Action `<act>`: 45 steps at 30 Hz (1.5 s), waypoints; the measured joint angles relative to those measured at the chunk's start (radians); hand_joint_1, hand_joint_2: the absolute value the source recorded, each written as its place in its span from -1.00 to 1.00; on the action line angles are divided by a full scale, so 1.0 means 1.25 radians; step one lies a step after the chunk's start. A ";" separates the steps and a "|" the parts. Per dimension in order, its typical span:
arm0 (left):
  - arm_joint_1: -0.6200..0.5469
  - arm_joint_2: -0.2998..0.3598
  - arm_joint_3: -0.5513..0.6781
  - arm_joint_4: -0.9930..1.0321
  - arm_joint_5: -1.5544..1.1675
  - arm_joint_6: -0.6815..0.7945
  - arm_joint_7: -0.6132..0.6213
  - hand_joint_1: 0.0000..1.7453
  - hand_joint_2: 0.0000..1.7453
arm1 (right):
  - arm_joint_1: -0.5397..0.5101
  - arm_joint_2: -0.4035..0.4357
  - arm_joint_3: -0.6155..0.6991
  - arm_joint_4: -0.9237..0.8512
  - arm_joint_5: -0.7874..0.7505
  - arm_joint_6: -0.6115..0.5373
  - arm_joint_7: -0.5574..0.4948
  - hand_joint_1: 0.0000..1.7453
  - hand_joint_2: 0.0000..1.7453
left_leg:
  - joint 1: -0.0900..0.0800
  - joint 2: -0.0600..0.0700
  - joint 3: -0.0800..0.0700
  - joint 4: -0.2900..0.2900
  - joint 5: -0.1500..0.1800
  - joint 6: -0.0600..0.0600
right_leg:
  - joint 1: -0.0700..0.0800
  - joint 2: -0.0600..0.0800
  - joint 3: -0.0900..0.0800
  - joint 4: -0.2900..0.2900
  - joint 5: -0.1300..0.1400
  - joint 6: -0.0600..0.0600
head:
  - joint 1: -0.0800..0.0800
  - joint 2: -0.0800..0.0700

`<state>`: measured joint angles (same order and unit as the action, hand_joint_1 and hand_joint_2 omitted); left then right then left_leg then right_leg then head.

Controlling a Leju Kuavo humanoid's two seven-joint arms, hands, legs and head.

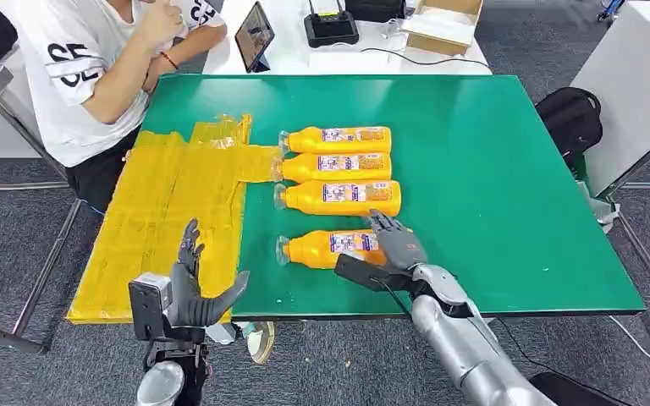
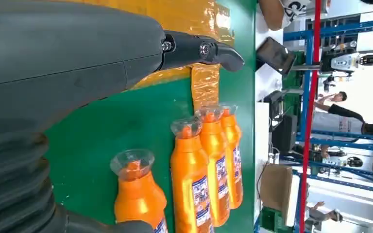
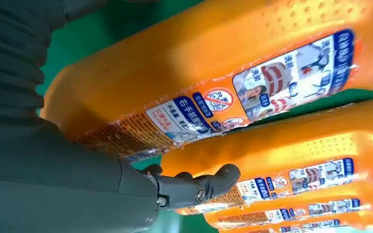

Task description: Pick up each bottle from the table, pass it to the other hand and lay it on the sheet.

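Four bottles are shown lying on the green tabletop beside the yellow sheet, none yet on it. The nearest bottle, set apart from the other three, is covered at its base end by the right hand; the fingers have not closed. The left hand waits released over the sheet's near edge. A round, smooth bottle could roll away or slip at the hand-over.

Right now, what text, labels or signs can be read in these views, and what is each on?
"SE" (partial): black letters on the person's white shirt.
Bottle labels: Chinese print and a red prohibition sign, too blurred to read.
Tablet screen: too small to read.
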<state>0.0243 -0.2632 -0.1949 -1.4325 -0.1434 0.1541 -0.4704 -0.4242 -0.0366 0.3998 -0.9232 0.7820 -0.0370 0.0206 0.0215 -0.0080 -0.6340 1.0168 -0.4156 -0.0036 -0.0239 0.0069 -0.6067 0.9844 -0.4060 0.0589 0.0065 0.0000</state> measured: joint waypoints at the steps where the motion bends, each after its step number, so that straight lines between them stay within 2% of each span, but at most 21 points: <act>1: -0.001 0.000 0.000 0.002 0.000 0.000 0.000 -1.00 1.00 | -0.004 -0.001 0.002 0.005 0.000 0.000 0.000 -1.00 1.00 | 0.000 0.000 0.000 0.000 0.000 0.000 | 0.000 0.000 0.000 0.000 0.000 0.000 | 0.000 0.000; 8: -0.008 0.000 0.000 0.014 0.005 -0.005 0.006 -1.00 1.00 | -0.034 -0.006 0.021 0.048 -0.005 0.017 0.009 -1.00 1.00 | 0.000 0.000 0.003 0.000 0.000 0.000 | 0.000 0.000 0.003 0.000 0.000 0.000 | 0.000 0.000; 9: -0.009 0.000 0.000 0.017 0.006 -0.006 0.008 -1.00 1.00 | -0.039 -0.008 0.024 0.056 -0.013 0.025 0.009 -0.88 1.00 | 0.000 0.000 0.003 0.000 0.000 0.000 | 0.000 0.000 0.003 0.000 0.000 0.000 | 0.000 0.000; 10: -0.011 0.000 0.000 0.021 0.007 -0.007 0.009 -1.00 1.00 | -0.045 -0.010 0.026 0.063 -0.020 0.035 0.006 -0.60 1.00 | 0.000 0.000 0.004 0.000 0.000 0.000 | 0.000 0.000 0.004 0.000 0.000 0.000 | 0.000 0.000; 12: -0.013 0.000 0.000 0.029 0.009 -0.008 0.012 -1.00 1.00 | -0.059 -0.013 0.030 0.077 -0.039 0.059 -0.005 0.24 1.00 | 0.000 0.001 0.006 0.000 0.000 0.000 | 0.000 0.000 0.005 0.000 0.000 0.000 | 0.000 0.000; 13: -0.017 0.000 0.000 0.035 0.016 -0.008 0.014 -1.00 1.00 | -0.065 -0.016 0.032 0.085 -0.048 0.069 -0.009 0.24 1.00 | 0.000 0.001 0.007 0.000 0.000 0.000 | 0.000 0.000 0.006 -0.001 0.000 0.000 | 0.000 0.000; 14: -0.021 0.000 0.000 0.042 0.019 -0.008 0.016 -1.00 1.00 | -0.070 -0.018 0.036 0.092 -0.056 0.076 -0.012 0.52 1.00 | 0.000 0.001 0.008 0.000 0.000 0.000 | 0.000 0.000 0.007 -0.001 0.000 0.000 | 0.000 0.000; 17: -0.027 0.000 0.000 0.054 0.026 -0.010 0.017 -1.00 1.00 | -0.081 -0.025 0.049 0.105 -0.072 0.083 -0.017 0.80 1.00 | 0.000 0.001 0.010 0.000 -0.001 0.000 | 0.000 0.000 0.009 -0.001 0.000 0.000 | 0.000 0.000; 21: -0.033 0.000 -0.001 0.067 0.033 -0.011 0.018 -1.00 1.00 | -0.089 -0.032 0.060 0.116 -0.089 0.085 -0.020 0.78 1.00 | 0.000 0.000 0.011 0.000 0.000 0.000 | 0.000 0.000 0.011 -0.001 0.000 0.000 | 0.000 0.000; 24: -0.035 0.000 -0.001 0.073 0.039 -0.013 0.020 -1.00 1.00 | -0.090 -0.037 0.065 0.116 -0.103 0.085 -0.021 0.94 1.00 | 0.000 0.000 0.012 0.000 0.000 0.000 | 0.000 0.000 0.011 -0.001 0.000 0.000 | 0.000 0.000; 29: -0.037 0.000 0.002 0.078 0.060 0.005 0.017 -1.00 1.00 | -0.082 -0.038 0.069 0.115 -0.108 0.054 -0.024 0.96 1.00 | 0.000 0.000 0.012 0.000 -0.001 0.000 | 0.000 0.000 0.011 -0.001 0.000 0.000 | 0.000 0.000; 40: -0.040 0.000 0.007 0.086 0.073 0.006 0.017 -1.00 1.00 | -0.076 -0.041 0.076 0.112 -0.121 0.055 -0.028 1.00 1.00 | 0.000 0.000 0.013 0.000 -0.001 0.000 | 0.000 0.000 0.012 -0.001 0.000 0.000 | 0.000 0.000; 45: -0.037 0.000 0.008 0.085 0.076 0.011 0.011 -1.00 1.00 | -0.029 -0.032 0.057 0.069 -0.178 -0.035 -0.108 1.00 1.00 | 0.000 0.000 0.012 0.000 -0.001 0.000 | 0.000 0.000 0.012 -0.001 0.000 0.000 | 0.000 0.000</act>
<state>-0.0218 -0.2632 -0.1846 -1.3256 -0.0481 0.1682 -0.4566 -0.4600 -0.0764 0.4705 -0.8375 0.5601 -0.0806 -0.1142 0.0216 -0.0085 -0.6195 1.0168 -0.4164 -0.0034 -0.0237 0.0070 -0.5915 0.9835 -0.4064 0.0589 0.0069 0.0000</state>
